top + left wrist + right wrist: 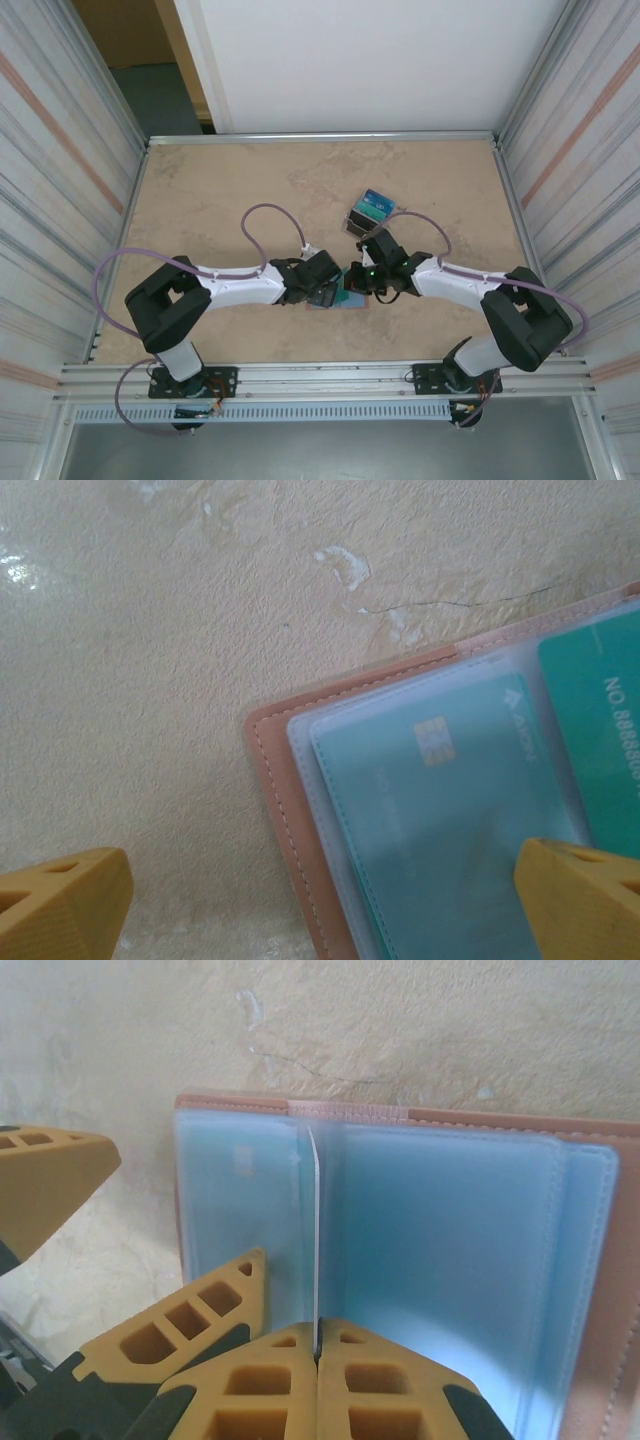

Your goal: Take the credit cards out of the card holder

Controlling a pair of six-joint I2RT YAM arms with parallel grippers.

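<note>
Tabletop (250, 190) — card holder (283, 810) sleeves credit cards (440, 830); right jaws pinching green card, left jaws released.

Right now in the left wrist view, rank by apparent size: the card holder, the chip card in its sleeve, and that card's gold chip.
1. card holder, though it runs out of frame.
2. chip card, also cut off at the bottom edge.
3. gold chip, clearly smallest.

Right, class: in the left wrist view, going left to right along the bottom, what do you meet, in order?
One yellow finger → bare table → pink border of the card holder → credit card with a chip, in its clear sleeve → the other yellow finger.
</note>
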